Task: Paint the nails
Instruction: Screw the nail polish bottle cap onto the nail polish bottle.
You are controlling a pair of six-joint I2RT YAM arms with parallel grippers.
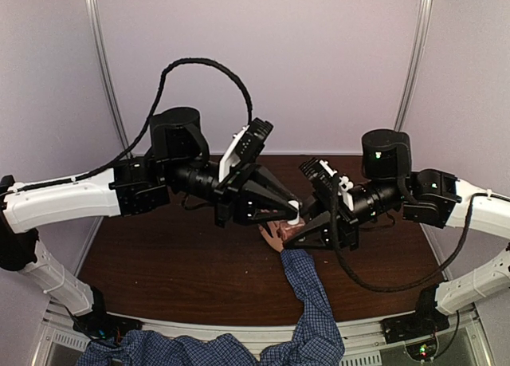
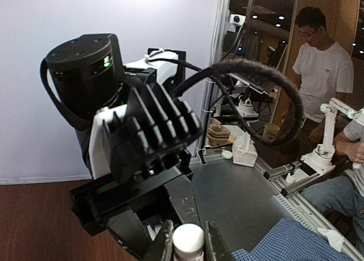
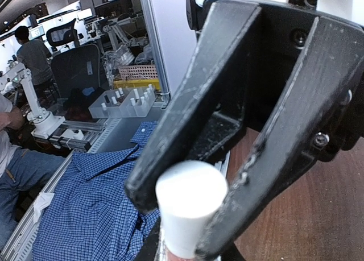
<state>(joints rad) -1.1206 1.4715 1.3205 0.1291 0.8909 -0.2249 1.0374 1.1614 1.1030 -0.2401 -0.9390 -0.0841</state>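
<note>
Nails hidden under left gripper (image 2: 189,248), bottle (image 1: 293,212)

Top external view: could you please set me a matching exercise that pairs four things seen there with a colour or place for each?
Things:
1 white cap
2 sleeve
3 table
4 hand

Colour or place:
A blue checked
B between the fingers of the left gripper
C at the sleeve's far end, next to the cap
D dark brown

Pairs: 1-B, 2-A, 3-D, 4-C
</note>
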